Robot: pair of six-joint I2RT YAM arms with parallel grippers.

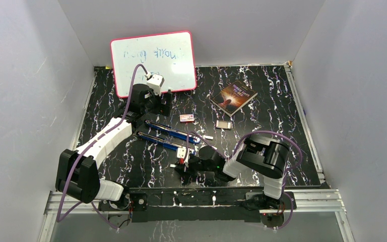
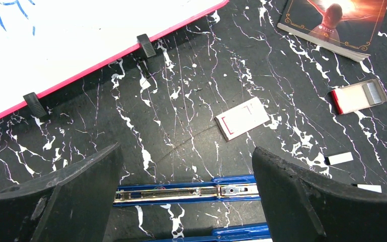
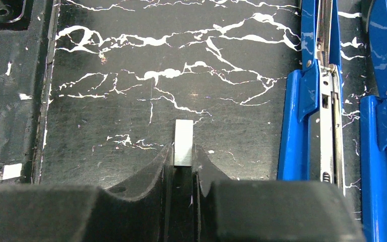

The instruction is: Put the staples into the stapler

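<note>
While R gripper (image 3: 183, 151) is pinching the near end of the staple strip (image 3: 183, 135) on the table (image 3: 131, 60), I'm reading its long axis parallel to the open stapler (image 3: 302, 126) just beside; L gripper (image 2: 185, 151) gaping, empty.

Whiteboard (image 1: 153, 63) scrawl (blue ink) illegible

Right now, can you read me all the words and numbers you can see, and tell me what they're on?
Only the book's title is clear enough to quote.
Whiteboard: blue handwriting, too faint and smudged to read.
Book: pale title lettering on the cover, "THREE DAYS TO SEE".
Small box: pink-red label, no letters can be made out.
No other writing shows.
</note>
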